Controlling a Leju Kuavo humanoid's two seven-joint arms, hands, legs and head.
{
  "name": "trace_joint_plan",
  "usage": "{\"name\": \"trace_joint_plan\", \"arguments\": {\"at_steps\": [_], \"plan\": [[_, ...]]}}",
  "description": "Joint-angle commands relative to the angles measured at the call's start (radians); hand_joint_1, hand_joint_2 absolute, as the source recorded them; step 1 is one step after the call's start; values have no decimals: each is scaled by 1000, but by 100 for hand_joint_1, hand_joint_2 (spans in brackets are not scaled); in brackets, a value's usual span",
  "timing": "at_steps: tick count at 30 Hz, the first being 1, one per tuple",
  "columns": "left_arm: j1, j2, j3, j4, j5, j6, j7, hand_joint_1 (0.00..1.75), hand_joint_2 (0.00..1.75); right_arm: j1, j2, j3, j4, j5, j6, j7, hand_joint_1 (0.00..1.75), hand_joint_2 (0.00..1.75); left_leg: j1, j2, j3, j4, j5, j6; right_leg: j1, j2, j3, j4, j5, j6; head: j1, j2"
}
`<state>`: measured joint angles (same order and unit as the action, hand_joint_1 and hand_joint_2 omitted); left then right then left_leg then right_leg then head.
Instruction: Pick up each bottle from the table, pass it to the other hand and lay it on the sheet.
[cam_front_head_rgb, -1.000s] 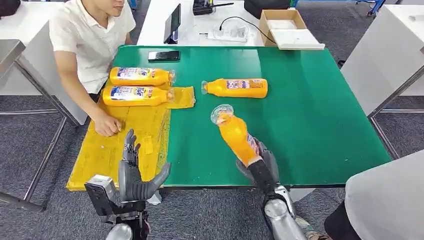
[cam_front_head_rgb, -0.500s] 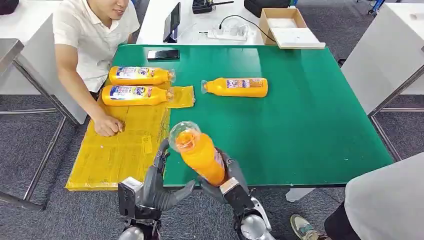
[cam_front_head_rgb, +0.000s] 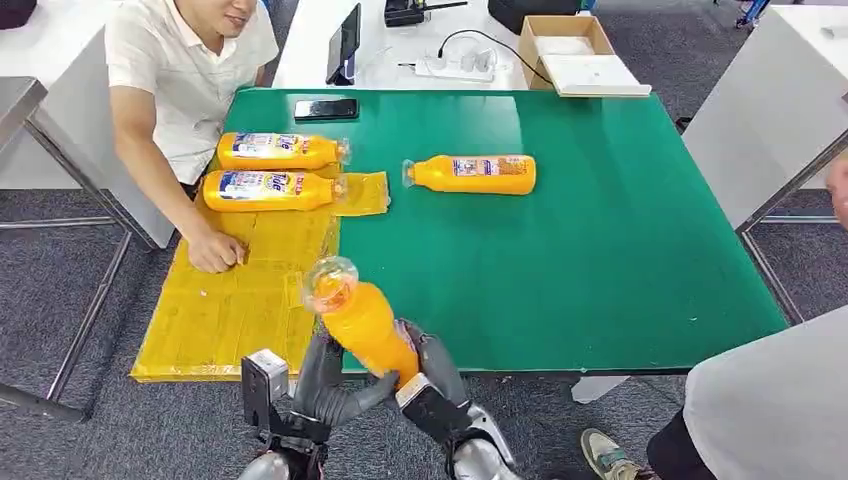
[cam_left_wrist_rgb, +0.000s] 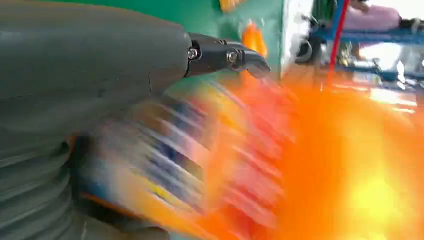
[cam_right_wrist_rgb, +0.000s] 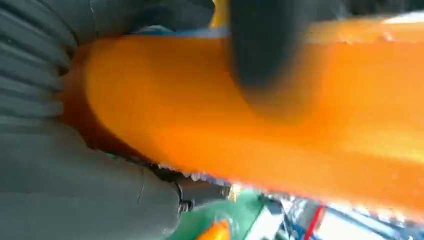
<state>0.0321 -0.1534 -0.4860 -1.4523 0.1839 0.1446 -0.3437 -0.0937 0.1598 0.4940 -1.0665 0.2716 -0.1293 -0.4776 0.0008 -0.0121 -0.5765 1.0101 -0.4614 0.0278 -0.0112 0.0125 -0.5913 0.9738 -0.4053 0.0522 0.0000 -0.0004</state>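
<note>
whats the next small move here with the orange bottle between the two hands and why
Probably the left hand should close its fingers round the orange plastic bottle. The right hand holds its base, the left sits alongside, and the yellow sheet lies on the left.

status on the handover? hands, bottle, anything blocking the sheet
Right hand gripping held bottle; left hand at it, grip unclear. Person's hand resting on yellow sheet.

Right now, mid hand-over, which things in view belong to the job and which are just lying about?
Job:
held bottle, gripped by the right hand, with the left hand up against it
bottle on the table
two bottles lying on the sheet

Lying about:
phone
tablet
power strip
cardboard box
person's hand on the sheet
</note>
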Motion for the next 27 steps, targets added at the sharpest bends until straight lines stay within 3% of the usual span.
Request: {"name": "trace_joint_plan", "arguments": {"at_steps": [1, 20, 22, 24, 27], "plan": [[-16, 50, -33, -5, 11, -2, 32, 0, 175, -37, -2, -18, 131, -31, -48, -10, 175, 175, 0, 2, 3, -2, 0, -1, 0, 0, 3, -1, 0, -2, 0, 0], [-29, 46, -40, 52, 25, -10, 91, 0, 175, -38, -4, -42, 155, 43, -92, 10, 175, 175, 0, 1, 2, -1, 0, -1, 0, 0, 2, -1, 0, -1, 0, 0], [-42, 32, -28, 95, 31, -11, 107, 155, 175, -43, -2, -24, 148, 73, -110, 23, 175, 175, 0, 1, 3, -1, 0, -1, 0, -1, 3, -1, 0, -2, 0, 0], [-47, 25, -26, 113, 38, -19, 111, 175, 175, -44, -1, -14, 141, 84, -111, 30, 175, 175, 0, 2, 4, -1, 0, -1, 0, 0, 3, -1, 0, -2, 0, 0], [-56, 16, -19, 133, 48, -24, 114, 175, 175, -50, 2, 1, 145, 89, -98, 31, 175, 175, 0, 2, 3, -1, 0, -1, 0, 0, 3, -1, 0, -2, 0, 0]]}}
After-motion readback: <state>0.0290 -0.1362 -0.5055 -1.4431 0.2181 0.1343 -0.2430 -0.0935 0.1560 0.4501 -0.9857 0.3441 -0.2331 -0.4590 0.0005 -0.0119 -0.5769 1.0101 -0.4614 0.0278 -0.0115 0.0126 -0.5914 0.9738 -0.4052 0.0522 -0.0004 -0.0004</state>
